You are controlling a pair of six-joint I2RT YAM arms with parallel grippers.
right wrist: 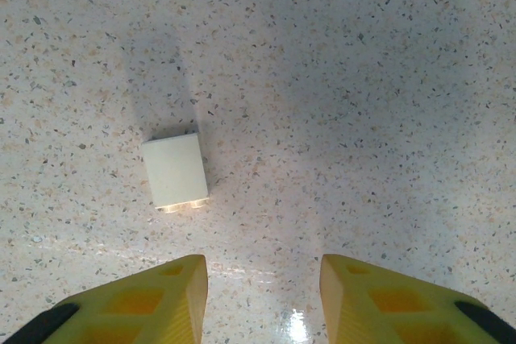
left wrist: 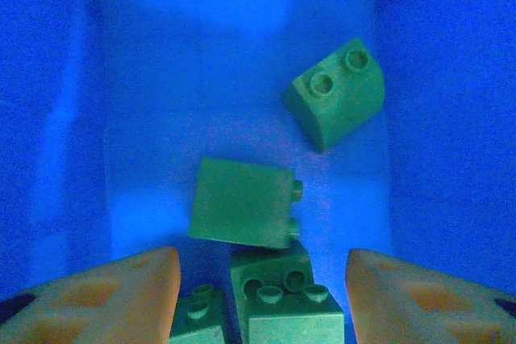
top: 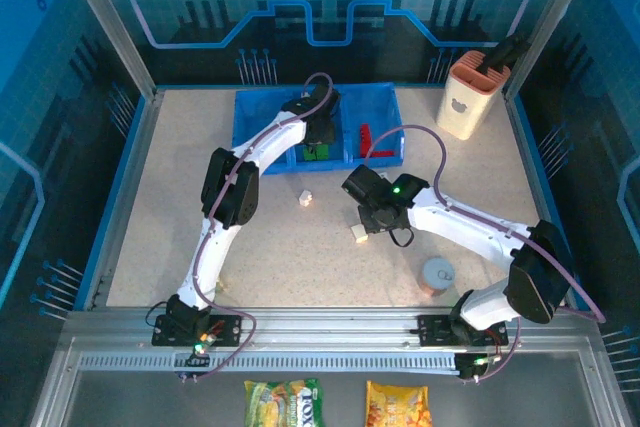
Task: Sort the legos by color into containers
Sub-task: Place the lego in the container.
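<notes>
The blue three-part containers tray (top: 262, 122) lies at the back of the table. My left gripper (top: 316, 139) hangs over its middle compartment. In the left wrist view its jaws (left wrist: 262, 300) stand open above several green legos (left wrist: 246, 203) lying on the blue floor (left wrist: 201, 78), and none is gripped. Red legos (top: 368, 137) sit in the right compartment. My right gripper (top: 370, 219) is low over the table, open and empty (right wrist: 262, 296). A white lego (right wrist: 175, 171) lies on the table ahead and left of its fingers, also seen from above (top: 359, 233). Another white lego (top: 306, 198) lies further left.
A round silver can (top: 436, 275) stands near the right arm's base. A peach-and-white holder (top: 470, 95) is at the back right corner. Raised blue rails border the speckled table (top: 200, 247).
</notes>
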